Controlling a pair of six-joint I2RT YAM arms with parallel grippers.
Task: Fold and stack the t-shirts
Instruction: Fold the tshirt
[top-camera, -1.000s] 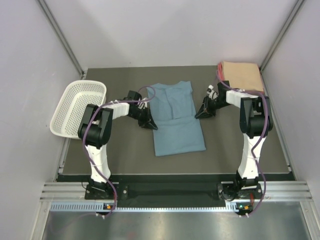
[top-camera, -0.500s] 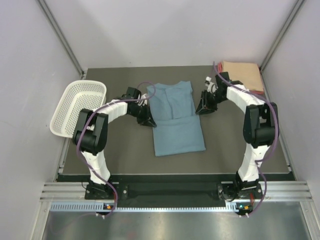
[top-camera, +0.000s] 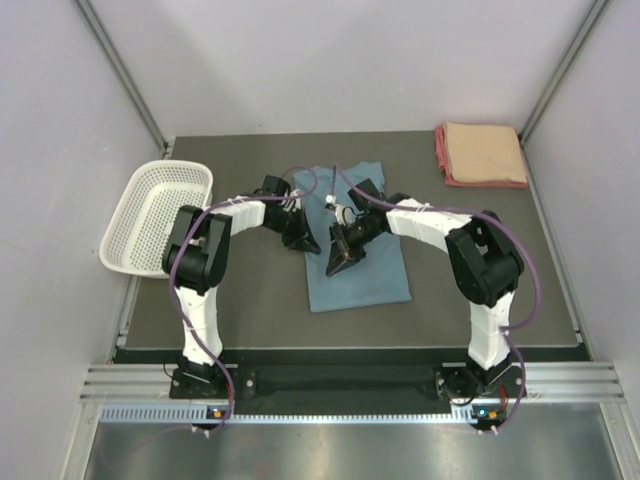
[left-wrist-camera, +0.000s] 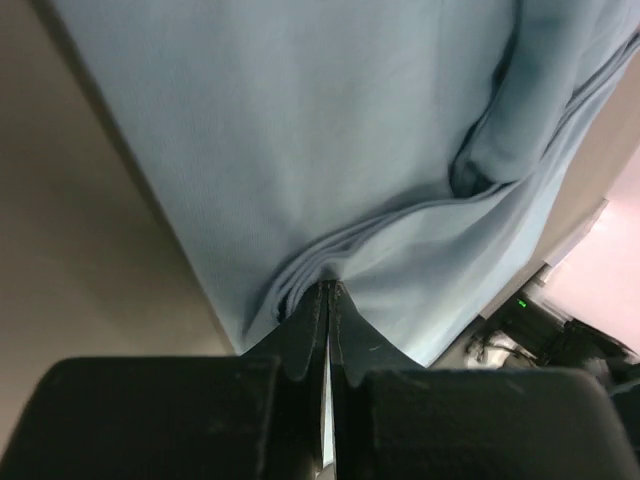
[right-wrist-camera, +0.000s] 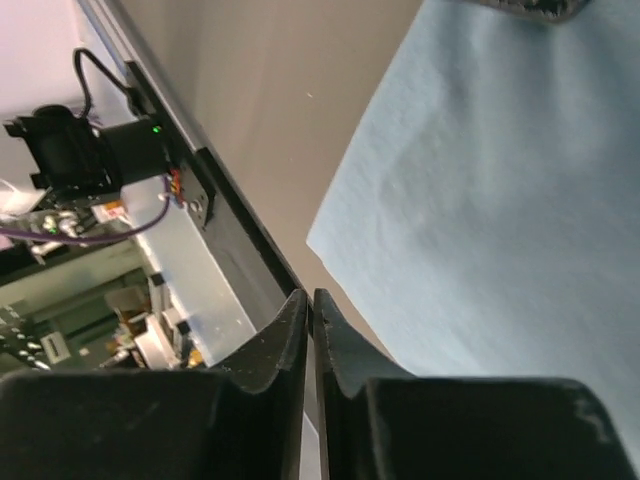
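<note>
A dusty blue-grey t-shirt (top-camera: 375, 270) lies flat in the middle of the table, folded to a long strip. My left gripper (top-camera: 304, 244) is at its left edge, shut on a bunched fold of the blue cloth (left-wrist-camera: 300, 130), as the left wrist view shows at the fingertips (left-wrist-camera: 328, 288). My right gripper (top-camera: 334, 264) reaches across the shirt from the right and hovers over its left half. Its jaws (right-wrist-camera: 309, 296) are shut with nothing between them, above the shirt's near corner (right-wrist-camera: 500, 180). A folded peach t-shirt (top-camera: 487, 150) lies on a pink-red one (top-camera: 441, 158) at the back right.
A white mesh basket (top-camera: 155, 215) leans at the table's left edge. Grey walls close in both sides and the back. A black rail and metal frame (top-camera: 330, 380) run along the near edge of the dark table (top-camera: 240, 300).
My right arm swung from the shirt's right side across it to its left half, and its jaws closed. The left gripper stayed pinched on the left edge.
</note>
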